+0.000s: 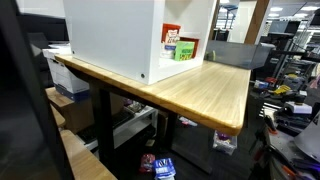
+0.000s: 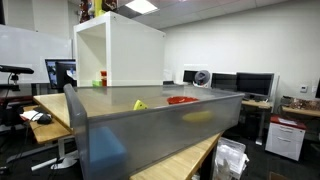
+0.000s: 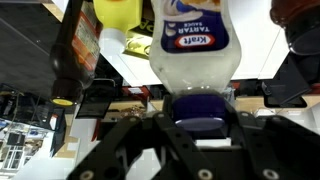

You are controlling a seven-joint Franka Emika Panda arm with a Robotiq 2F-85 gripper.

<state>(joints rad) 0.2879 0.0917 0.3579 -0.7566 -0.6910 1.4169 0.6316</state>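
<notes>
One hand (image 3: pixel 204 115) clamped narrow on blue cap of tartar sauce bottle (image 3: pixel 195 40), likely since cap is slimmest grip spot; dark bottle (image 3: pixel 75 50) just beside, yellow bottle (image 3: pixel 120 12) behind; white box (image 1: pixel 110 35) stands on wooden surface (image 1: pixel 205 92).

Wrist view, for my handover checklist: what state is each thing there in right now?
Tartar sauce bottle, held by its blue cap, cap closed, cap end toward the camera.
Gripper, jaws closed on the bottle's cap.
Dark bottle, not gripped, beside the held bottle; cap too blurred to judge.
Yellow container, cut off by the frame edge; state cannot be told.
</notes>
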